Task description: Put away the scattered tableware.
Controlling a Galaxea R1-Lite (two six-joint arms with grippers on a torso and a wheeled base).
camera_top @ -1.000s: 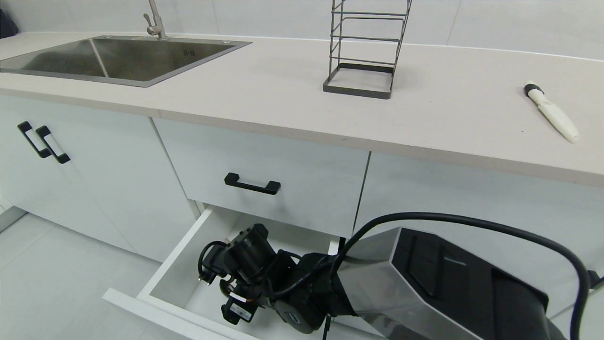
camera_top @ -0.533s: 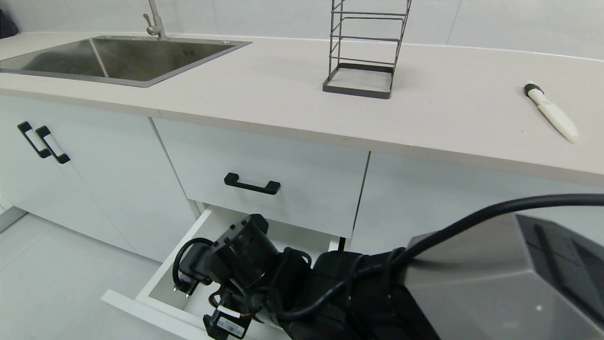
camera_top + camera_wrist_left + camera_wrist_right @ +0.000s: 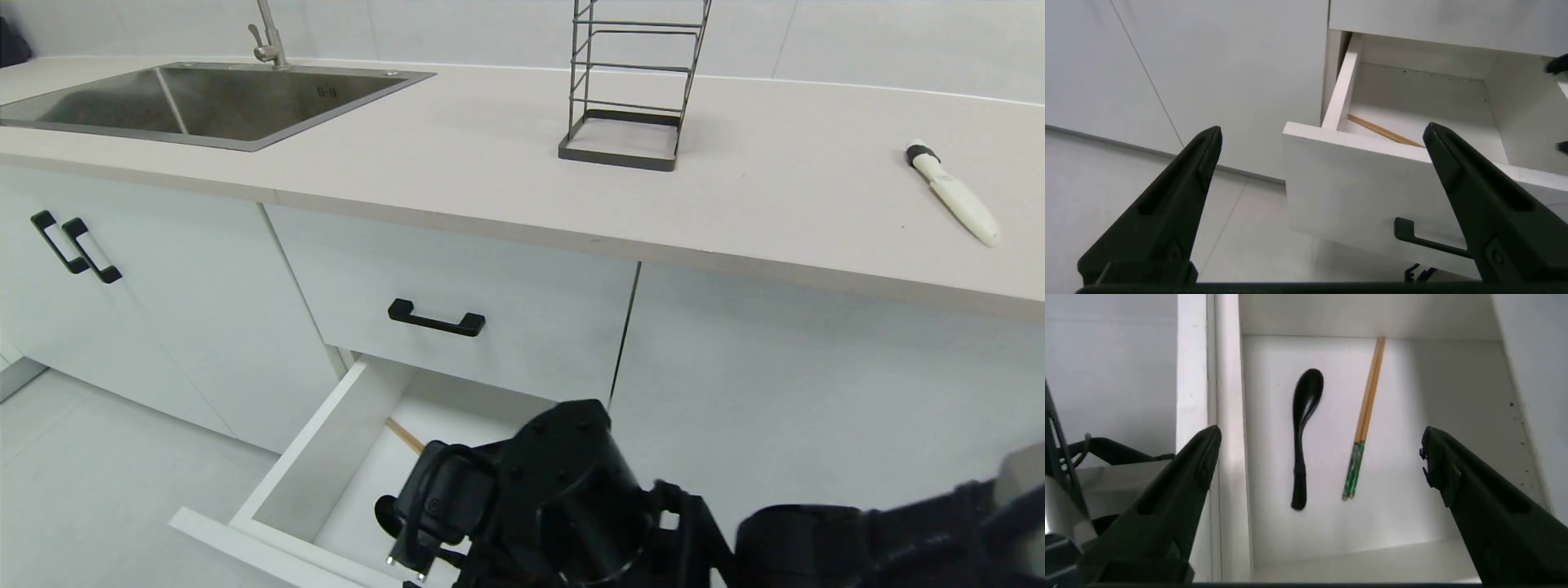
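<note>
The bottom drawer (image 3: 326, 457) is pulled out. It sits low in the head view, a little left of the middle. Inside it lie a black spoon (image 3: 1305, 433) and a pair of wooden chopsticks (image 3: 1365, 416) with green ends. They lie side by side on the white drawer floor, close but not touching.

The right gripper (image 3: 1319, 439) hangs over the drawer. Its two fingers are spread wide and hold nothing. The spoon and the chopsticks are under it, seen in the gap between the fingers, and apart from them. In the head view the black right arm (image 3: 555, 490) covers the near part of the drawer at the bottom of the frame. A bit of chopstick peeks out beside it.

The left gripper (image 3: 1323, 132) is outside the drawer, facing its front corner. It is spread wide too, with nothing in it.

On the counter (image 3: 490, 163), a white tool with a black end (image 3: 953, 196) lies at the right of the frame, well apart from both grippers. A wire rack (image 3: 629, 90) stands at the top middle. The sink (image 3: 245, 98) is at the upper left.
</note>
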